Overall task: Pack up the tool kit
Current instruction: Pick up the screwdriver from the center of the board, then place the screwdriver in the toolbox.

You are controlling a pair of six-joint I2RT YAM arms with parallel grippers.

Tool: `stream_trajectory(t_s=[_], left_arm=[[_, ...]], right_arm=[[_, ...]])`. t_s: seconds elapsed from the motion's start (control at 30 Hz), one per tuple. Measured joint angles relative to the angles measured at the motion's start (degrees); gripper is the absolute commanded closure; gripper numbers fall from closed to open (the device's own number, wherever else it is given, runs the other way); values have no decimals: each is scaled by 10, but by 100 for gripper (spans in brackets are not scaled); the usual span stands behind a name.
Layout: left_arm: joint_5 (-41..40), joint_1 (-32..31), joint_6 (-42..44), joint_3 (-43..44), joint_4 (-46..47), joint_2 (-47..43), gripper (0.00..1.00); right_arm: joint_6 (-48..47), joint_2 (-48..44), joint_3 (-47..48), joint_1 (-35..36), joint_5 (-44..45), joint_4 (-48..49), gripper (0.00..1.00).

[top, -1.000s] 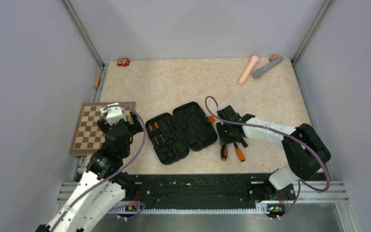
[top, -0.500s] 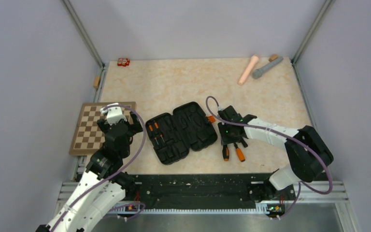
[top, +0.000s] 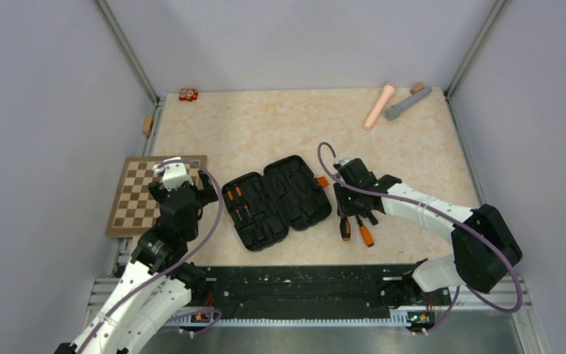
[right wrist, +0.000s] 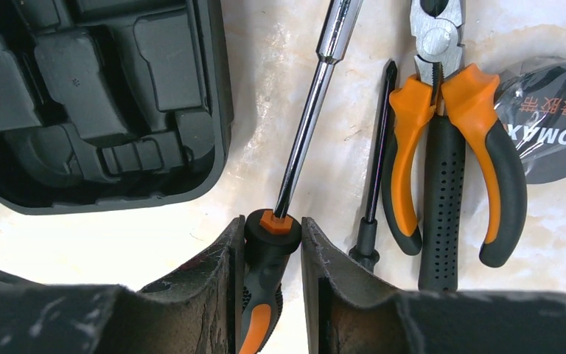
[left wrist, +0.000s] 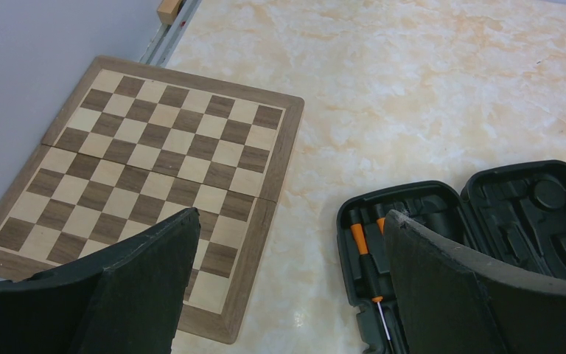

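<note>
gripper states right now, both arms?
Left gripper: open, holding nothing.
Right gripper: shut on the black-and-orange-handled steel-shaft screwdriver.

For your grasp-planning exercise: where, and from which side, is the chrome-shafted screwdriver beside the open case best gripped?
Grip the screwdriver by its black handle, just behind the orange collar, from above, one finger on each side. It is held just off the table and the handle is its thickest part; the chrome shaft is thin and smooth. The right gripper is shut there.

Matt black plastic case (right wrist: 103,96); the screwdriver (right wrist: 302,147) has a glossy metal shaft.
</note>
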Motion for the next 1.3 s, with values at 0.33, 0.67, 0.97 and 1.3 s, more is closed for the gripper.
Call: stream_trajectory(t_s=[0.33, 0.67, 0.97, 1.3], left_arm=[[0, 0, 0, 0, 0, 0, 2], [0, 4, 0, 0, 0, 0, 2], [-3, 5, 0, 0, 0, 0, 2], [-13, 8, 0, 0, 0, 0, 2]], right_arm=[[-28, -30, 20, 2, -12, -2, 100], [-42, 4, 113, 50, -45, 33, 100], [-45, 130, 212, 129, -69, 69, 100], [-41, 238, 275, 183, -99, 106, 100]])
